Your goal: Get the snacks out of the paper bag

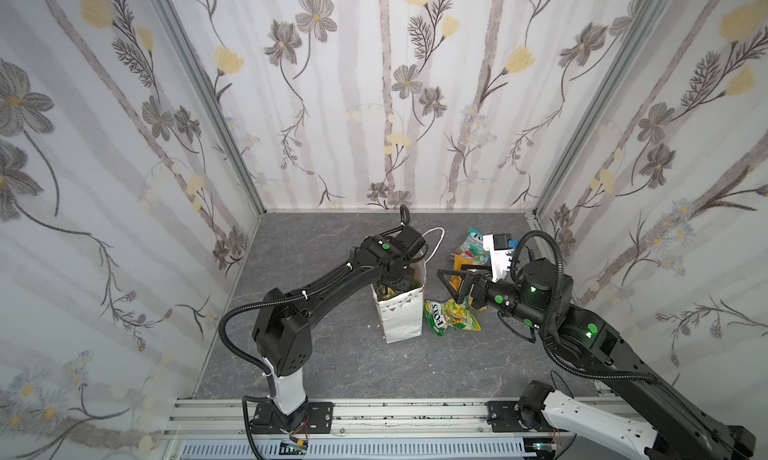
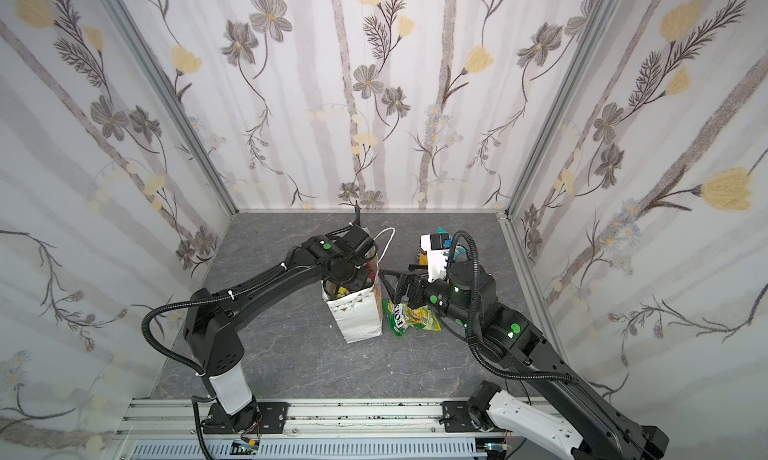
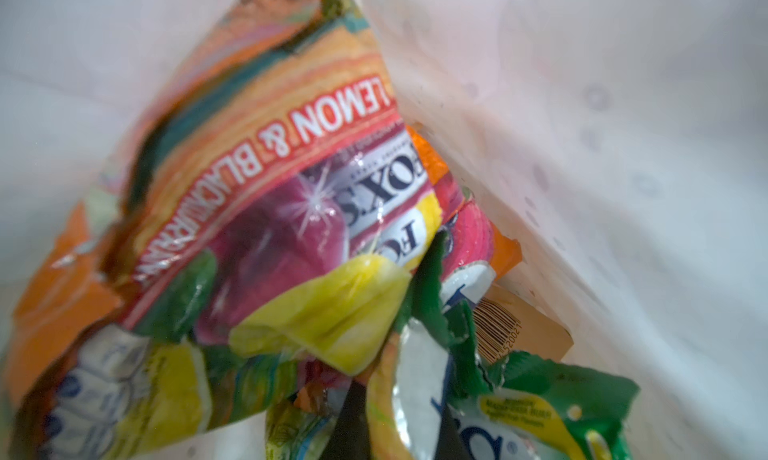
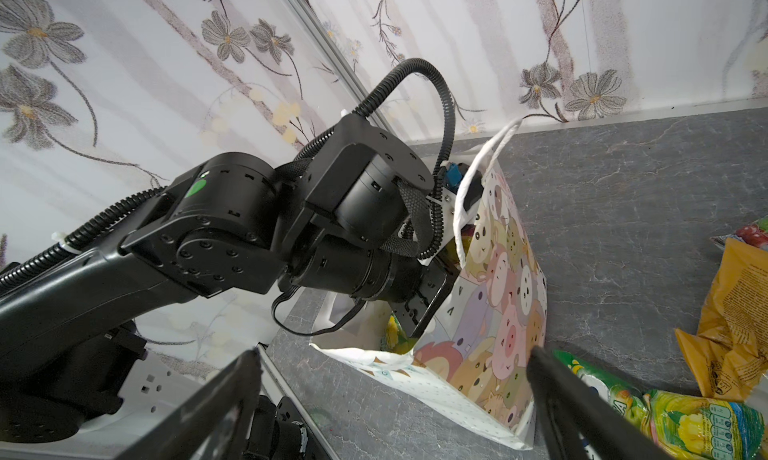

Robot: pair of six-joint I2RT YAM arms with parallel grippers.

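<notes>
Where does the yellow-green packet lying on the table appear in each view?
In a top view: yellow-green packet, right of the paper bag.
In a top view: the same.
Left wrist: absent; only the bag's inside.
Right wrist: beside the bag's cartoon side.
Landmark: the paper bag.

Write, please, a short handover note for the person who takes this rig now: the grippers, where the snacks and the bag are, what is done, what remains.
Left gripper: shut, deep inside the paper bag, among the packets. I cannot tell whether it pinches one.
Right gripper: open, empty, beside the bag, to its right in both top views.
Done: teal packet, chip bag and yellow-green packet lie on the table.
In the bag: orange-red packet, green packet, perhaps more beneath.
Left to do: lift these out.
</notes>
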